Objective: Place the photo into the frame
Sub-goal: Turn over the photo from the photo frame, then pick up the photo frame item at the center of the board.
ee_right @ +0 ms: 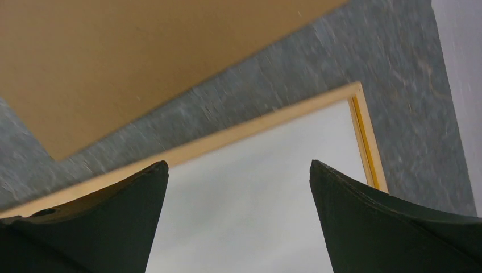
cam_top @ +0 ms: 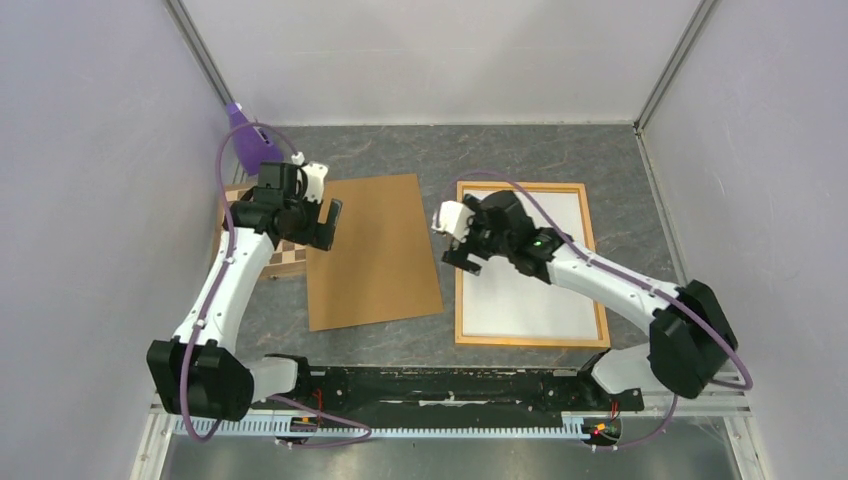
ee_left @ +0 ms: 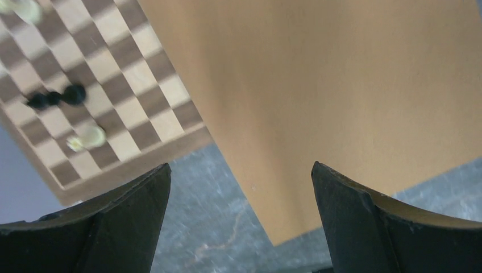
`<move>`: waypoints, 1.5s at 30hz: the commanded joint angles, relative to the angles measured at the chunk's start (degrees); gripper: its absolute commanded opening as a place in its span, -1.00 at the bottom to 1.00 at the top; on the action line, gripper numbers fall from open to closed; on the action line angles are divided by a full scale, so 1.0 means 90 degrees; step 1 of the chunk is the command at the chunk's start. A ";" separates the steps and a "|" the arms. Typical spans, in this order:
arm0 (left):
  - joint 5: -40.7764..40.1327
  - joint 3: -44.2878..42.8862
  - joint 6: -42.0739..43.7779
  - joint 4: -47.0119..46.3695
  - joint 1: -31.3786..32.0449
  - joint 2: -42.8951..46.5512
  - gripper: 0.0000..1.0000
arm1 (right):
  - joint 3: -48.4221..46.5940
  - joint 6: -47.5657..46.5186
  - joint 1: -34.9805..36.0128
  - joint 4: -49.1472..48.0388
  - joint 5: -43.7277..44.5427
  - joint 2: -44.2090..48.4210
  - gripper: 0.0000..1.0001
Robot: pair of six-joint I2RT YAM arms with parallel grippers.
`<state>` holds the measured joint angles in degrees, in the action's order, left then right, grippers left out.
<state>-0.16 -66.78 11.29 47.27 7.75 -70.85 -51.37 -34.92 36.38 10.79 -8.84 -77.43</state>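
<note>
Left end effector [ee_left: 240,168] released at board [cam_top: 375,250] edge, right end effector [ee_right: 239,164] released over frame [ee_right: 227,136]. Pinch edge low, lift flat.

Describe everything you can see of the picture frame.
The frame is a thin-railed rectangle of light orange wood, lying flat on the grey table, right of the brown board and apart from it. Its inside shows a plain white surface; what that is cannot be told. The right gripper hangs open over its left side, holding nothing.
</note>
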 commanded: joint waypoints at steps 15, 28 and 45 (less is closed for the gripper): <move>0.3208 0.0895 0.0398 0.1086 -0.2414 -0.1226 0.97 | -0.0132 0.1057 0.1929 -0.2504 0.1056 -0.2144 0.96; 0.3223 0.0756 0.0535 0.1352 -0.2785 -0.2386 0.93 | -0.0099 0.1320 0.1949 -0.2622 0.1209 -0.2383 0.96; 0.4045 0.0336 0.0366 0.1384 -0.2785 -0.3368 0.91 | -0.0278 0.1579 0.1888 -0.2436 0.1433 -0.2966 0.90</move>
<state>32.12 -62.08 13.39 59.09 -17.02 -99.66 -52.60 -22.06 53.67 -11.16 3.14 -102.21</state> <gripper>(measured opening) 0.959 0.958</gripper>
